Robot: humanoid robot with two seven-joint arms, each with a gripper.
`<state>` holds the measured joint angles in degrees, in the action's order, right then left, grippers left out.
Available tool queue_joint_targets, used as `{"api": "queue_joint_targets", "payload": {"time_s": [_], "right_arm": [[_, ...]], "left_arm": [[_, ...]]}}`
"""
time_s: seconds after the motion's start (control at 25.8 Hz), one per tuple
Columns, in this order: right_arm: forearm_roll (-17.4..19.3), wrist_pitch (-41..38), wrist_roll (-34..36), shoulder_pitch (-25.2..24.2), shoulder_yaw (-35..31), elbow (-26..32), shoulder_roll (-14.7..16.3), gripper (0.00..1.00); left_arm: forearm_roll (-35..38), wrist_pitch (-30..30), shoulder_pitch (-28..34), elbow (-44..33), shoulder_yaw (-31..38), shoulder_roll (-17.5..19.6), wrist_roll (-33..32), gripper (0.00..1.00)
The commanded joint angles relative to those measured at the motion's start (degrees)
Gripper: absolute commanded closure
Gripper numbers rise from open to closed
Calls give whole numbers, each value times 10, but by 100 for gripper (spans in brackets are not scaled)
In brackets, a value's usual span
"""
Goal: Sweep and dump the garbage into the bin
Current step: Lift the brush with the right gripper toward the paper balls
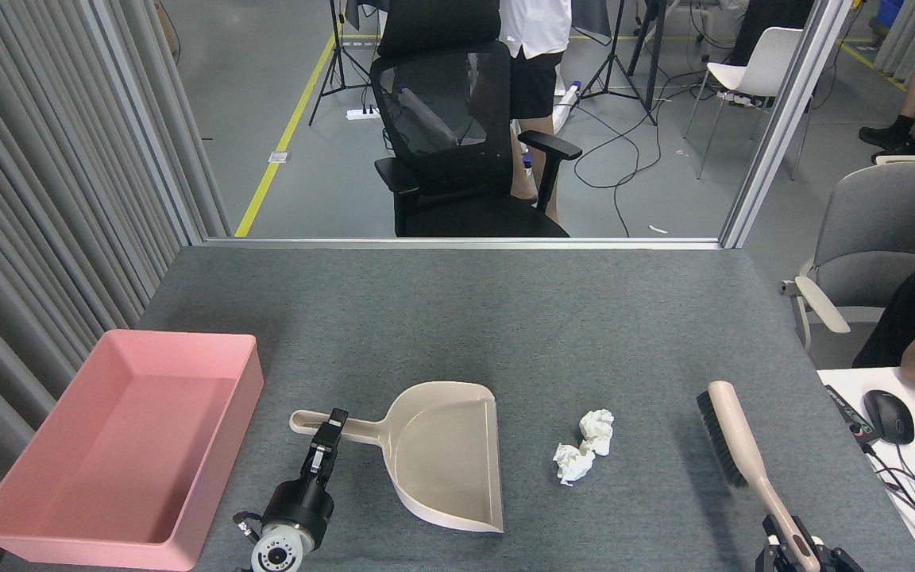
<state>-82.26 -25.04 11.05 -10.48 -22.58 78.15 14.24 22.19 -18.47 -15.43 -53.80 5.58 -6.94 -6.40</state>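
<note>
The right claw [795, 554] is cut off by the bottom edge, so how it grips the brush [743, 453] handle cannot be told. The left claw [329, 434] is seen end-on and dark over the dustpan [442, 461] handle; its jaws' spread is unclear. A chair [457, 135] hides most of a person [533, 48].

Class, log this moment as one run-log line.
left end effector: shut on dustpan handle | right end effector: shut on brush handle | garbage: unswept, between them | bin: empty

Two tissue wads [584, 448], one dustpan [442, 457], one brush [739, 445], one pink bin [120, 445]
</note>
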Motion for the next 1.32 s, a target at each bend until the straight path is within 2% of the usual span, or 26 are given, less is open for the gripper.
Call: {"api": "queue_joint_targets", "payload": {"time_s": [0.0, 0.23, 0.54, 0.7, 1.01, 1.28], "right_arm": [[0, -1, 0, -1, 3, 1, 0, 88], [-2, -1, -2, -2, 11, 0, -4, 89], [-2, 3, -4, -1, 70, 0, -12, 93], [-2, 3, -3, -1, 81, 0, -19, 100], [-2, 3, -3, 2, 120, 1, -56, 100], [-2, 3, -4, 5, 148, 16, -109, 100]], "left_arm": [[0, -7, 1, 1, 7, -1, -2, 83], [1, -52, 8, 2, 22, -1, 5, 83], [8, -61, 23, 0, 17, -1, -3, 84], [15, -55, 24, 2, 15, -1, -4, 86], [44, -54, 23, 3, 14, -2, -4, 86], [44, -54, 24, 1, 14, -3, -4, 86]]}}
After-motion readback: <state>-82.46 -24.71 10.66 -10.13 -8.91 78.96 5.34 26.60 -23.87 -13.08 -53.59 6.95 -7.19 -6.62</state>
